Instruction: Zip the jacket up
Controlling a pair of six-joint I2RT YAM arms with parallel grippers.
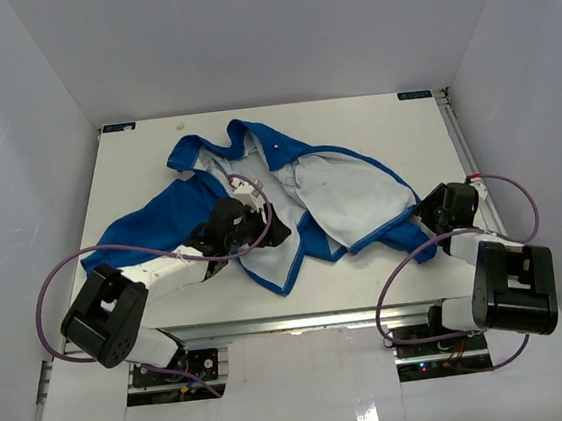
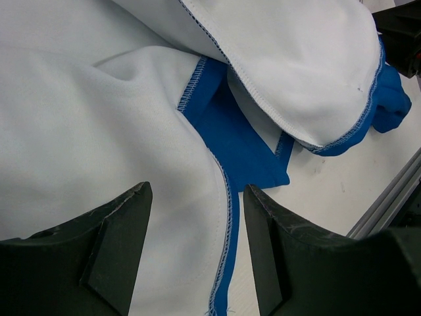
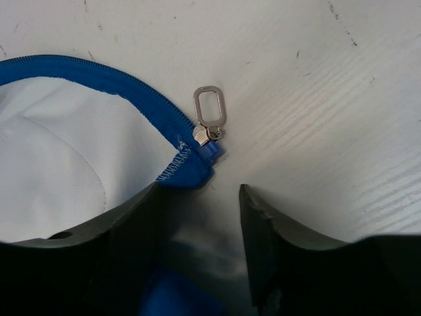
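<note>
The bright-blue jacket lies open and crumpled on the white table, its pale lining facing up. My left gripper is open over the lower edge of the left front panel; in the left wrist view a blue stitched hem runs between its fingers. My right gripper is open at the bottom corner of the right panel. In the right wrist view the silver zipper pull and blue zipper end lie just beyond the fingertips, untouched.
White walls enclose the table on three sides. An aluminium rail runs along the near edge and shows in the left wrist view. Purple cables loop from both arms.
</note>
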